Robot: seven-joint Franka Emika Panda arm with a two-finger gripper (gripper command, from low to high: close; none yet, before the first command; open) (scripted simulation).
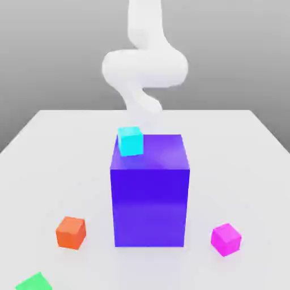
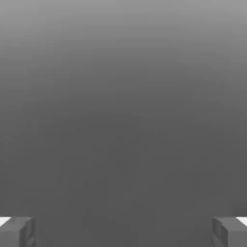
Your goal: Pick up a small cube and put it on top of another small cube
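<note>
1. At the exterior view's far left, at the picture's lower edge, a green cube (image 1: 34,282) is cut off by the frame; one of its kind, flat matte colour, sharp corners
2. Next comes one small orange cube (image 1: 71,233), plain-faced and matte, resting on the pale smooth table (image 1: 45,164) near the front left corner of the big block
3. One small cyan cube (image 1: 131,140) sits on top of the big block, at its back left corner, just inside the edge
4. One big blue-violet block (image 1: 149,198) stands upright in the middle of the table, taller than wide, smooth with a faint sheen on its top face
5. Behind it rises one white arm (image 1: 145,65), rounded and glossy, its curved links bending above the block
6. At the exterior view's right, the small cube (image 1: 226,239), bright magenta-pink and plain-faced, lies on the table near the big block's front right corner, turned a little so that one edge faces the camera, touching nothing else
7. In the hand view the gripper (image 2: 123,231) is spread wide with nothing between its two grey, square-ended fingers (image 2: 17,231), which stand at opposite sides of the picture against a plain grey ground
</note>
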